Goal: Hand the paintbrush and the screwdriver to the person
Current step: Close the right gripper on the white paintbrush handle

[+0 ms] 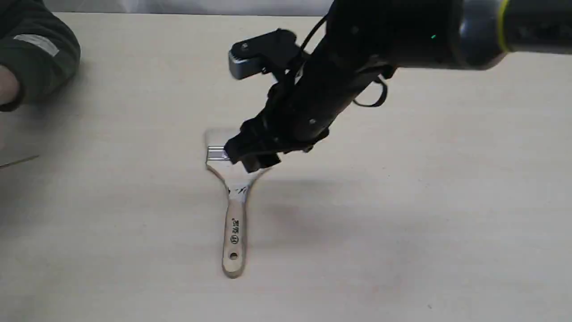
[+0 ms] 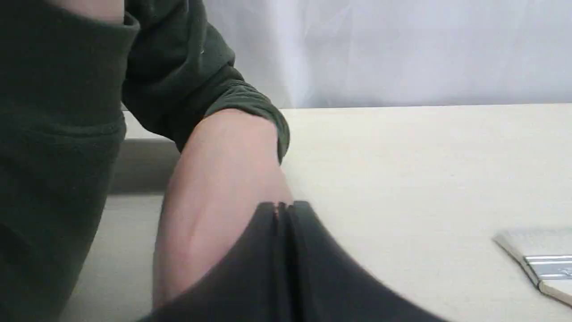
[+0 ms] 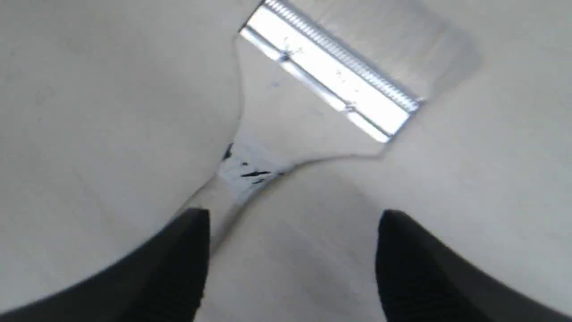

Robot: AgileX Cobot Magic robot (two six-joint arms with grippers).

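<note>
Paintbrush: wide flat paintbrush [image 1: 234, 232] with pale bristles, bright metal ferrule and light wooden handle with black marks and a hole. It lies flat at the middle of the pale table [image 1: 424, 223], handle end toward the near edge, bristles toward the far edge.
Right gripper: black right gripper [image 1: 253, 162], released, its fingers [image 3: 178, 273] spread wide above the point where the handle widens into the ferrule. Contact with the brush has not been made.
Left gripper: black left gripper [image 2: 279, 214], clenched, fingers pressed together along one seam, with nothing visible between them. It lies outside the exterior view.
Person: bare forearm of the person [image 2: 214, 201] in a dark green sleeve [image 1: 40, 67] with a white label, at the far left corner and just behind the left gripper. The hand is cut off.
Hidden: part of the ferrule and bristles, behind the right gripper.
Unclear: the right wrist view is blurred. A thin dark line [image 1: 20, 161] at the left edge is too slim to identify.
</note>
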